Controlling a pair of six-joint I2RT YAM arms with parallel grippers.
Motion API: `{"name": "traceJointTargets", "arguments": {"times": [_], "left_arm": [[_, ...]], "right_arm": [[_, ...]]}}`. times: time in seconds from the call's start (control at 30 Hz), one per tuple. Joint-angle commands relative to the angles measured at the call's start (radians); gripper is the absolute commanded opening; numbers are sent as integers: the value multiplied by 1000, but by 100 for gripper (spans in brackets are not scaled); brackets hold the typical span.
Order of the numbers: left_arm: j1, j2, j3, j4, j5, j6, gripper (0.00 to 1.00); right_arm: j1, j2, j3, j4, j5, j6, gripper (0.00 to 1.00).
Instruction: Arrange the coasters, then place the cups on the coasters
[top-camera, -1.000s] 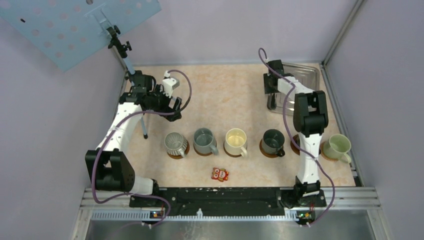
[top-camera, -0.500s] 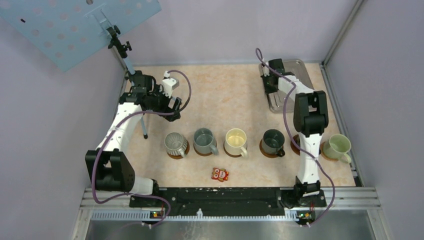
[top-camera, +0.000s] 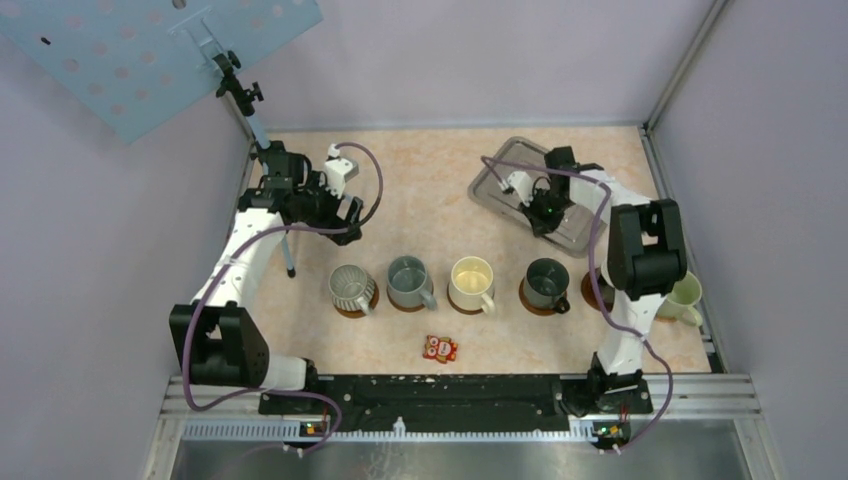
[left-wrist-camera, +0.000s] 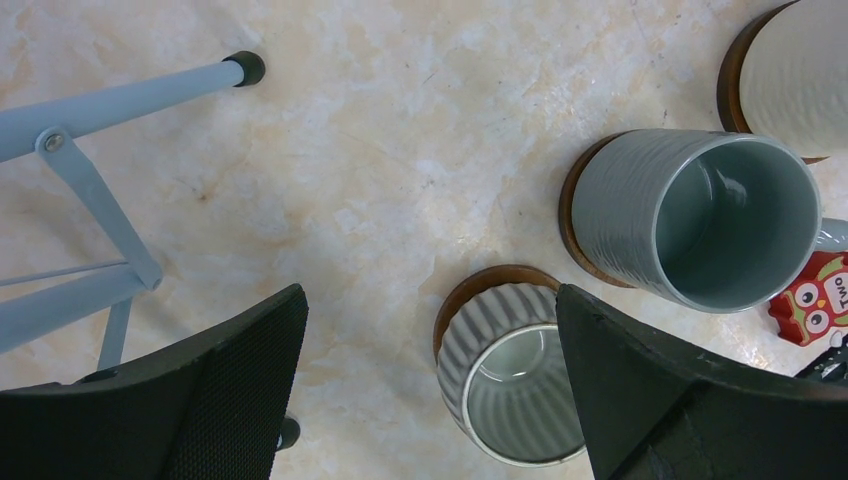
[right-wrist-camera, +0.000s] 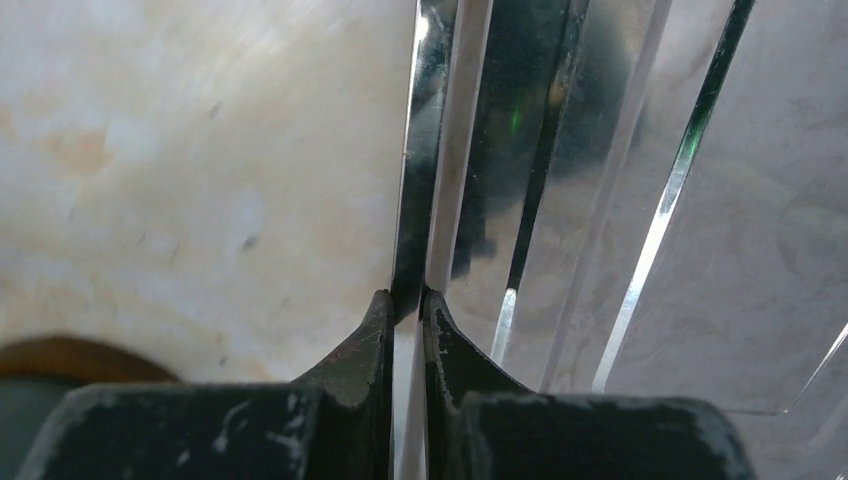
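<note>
Right gripper (top-camera: 545, 212) is clamped shut on the thin rim of the metal tray (top-camera: 495, 188), upper right of the top view. In your right wrist cam both fingers (right-wrist-camera: 355, 345) meet on that rim at bottom ctr, w/ tray sheet filling the right half and bare worktop (right-wrist-camera: 180, 150) on the left. Tray sits skewed on the worktop, one corner aimed toward frame ctr, just above the dark green cup (top-camera: 546, 280). Your left gripper (top-camera: 325, 213) hangs at upper left of the top view, jaws spread wide, nothing in them; a pale blue tripod stand (top-camera: 287, 245) is beside it. Across the middle of the top view, left to right, you have the ribbed grey cup (top-camera: 350, 286), blue-grey cup (top-camera: 407, 280), cream cup (top-camera: 471, 281) and the dark green one, each sitting on one of the coasters (top-camera: 523, 293) w/ a brown edge showing. Pale green cup (top-camera: 684, 290) is far right, partly behind the right arm; can't tell what it rests on. A coaster (top-camera: 588, 292) with another cup on it shows partly btwn the dark green cup and that arm, its top hidden. Left wrist cam looks down on the ribbed grey and blue-grey cups, the right finger hiding the ribbed one's right edge. Red-and-white packet (top-camera: 440, 348) lies below the row, near the cream cup.
</note>
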Motion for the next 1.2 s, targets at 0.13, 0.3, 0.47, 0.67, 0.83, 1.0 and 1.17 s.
{"name": "traceJointTargets", "arguments": {"times": [0.13, 0.3, 0.47, 0.67, 0.83, 1.0, 1.17], "left_arm": [[-2, -45, -24, 45, 52, 17, 99], [-3, -42, -14, 46, 55, 19, 99], [-2, -48, -6, 38, 46, 20, 99], [-3, -56, -5, 28, 44, 15, 99], [-2, -48, 13, 17, 42, 1, 99], [-4, -16, 60, -10, 34, -16, 99], [-5, 9, 130, -13, 24, -1, 99]], "right_arm": [[14, -89, -109, -147, -95, -486, 0], [43, -48, -57, -211, -113, -622, 0], [57, -28, -43, -233, -87, -716, 0], [58, -26, 25, -252, -144, -621, 5], [57, -76, 68, -158, -174, -430, 28], [57, -170, 99, -105, -238, -300, 50], [51, -301, 111, -54, -235, -142, 56]]}}
